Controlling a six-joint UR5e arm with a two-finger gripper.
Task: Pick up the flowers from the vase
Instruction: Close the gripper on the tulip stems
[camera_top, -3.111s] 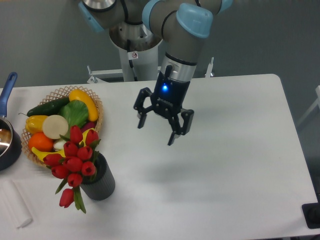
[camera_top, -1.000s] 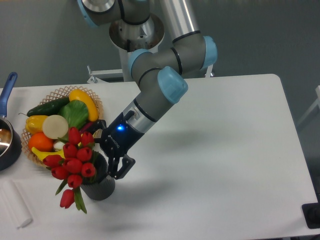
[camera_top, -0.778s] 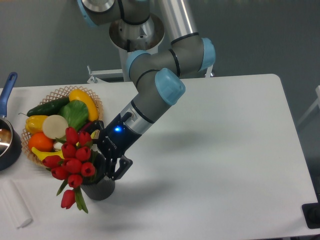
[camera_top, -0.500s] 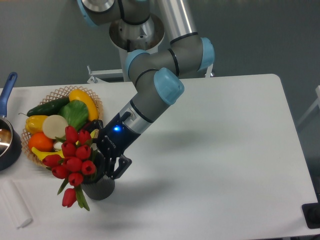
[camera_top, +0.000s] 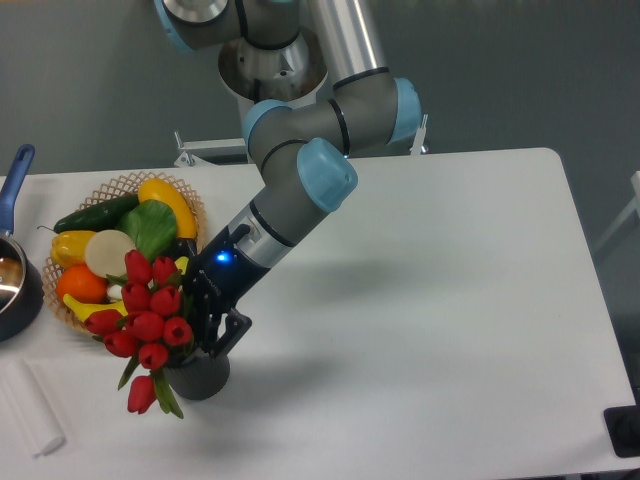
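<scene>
The flowers (camera_top: 147, 320) are standing in the vase (camera_top: 198, 376) near the tabletop's (camera_top: 450, 330) front left corner, their red buds leaning out over the vase's left side and one bud drooping lower toward the front edge. Most of the vase is showing only as a dark grey wall below the blooms; its opening is being covered by the buds, the leaves and the pincer (camera_top: 212, 335), so the stems inside cannot be made out.

The arm is reaching down from the back of the tabletop, slanting toward the left, with a blue light glowing on the wrist. The pincer is sitting right at the top of the vase, pressed in beside the bunch on its right. One dark finger is showing on the right of the vase's rim; the other is lost behind the flowers, so it is not possible to tell whether the pincer is gripping the stems or merely standing around them.

Toward the left edge, a wicker basket (camera_top: 190, 207) of fruit and vegetables is sitting just behind the flowers, partly screened by them. A dark pot with a blue handle (camera_top: 14, 180) is being cut off by the left border.
</scene>
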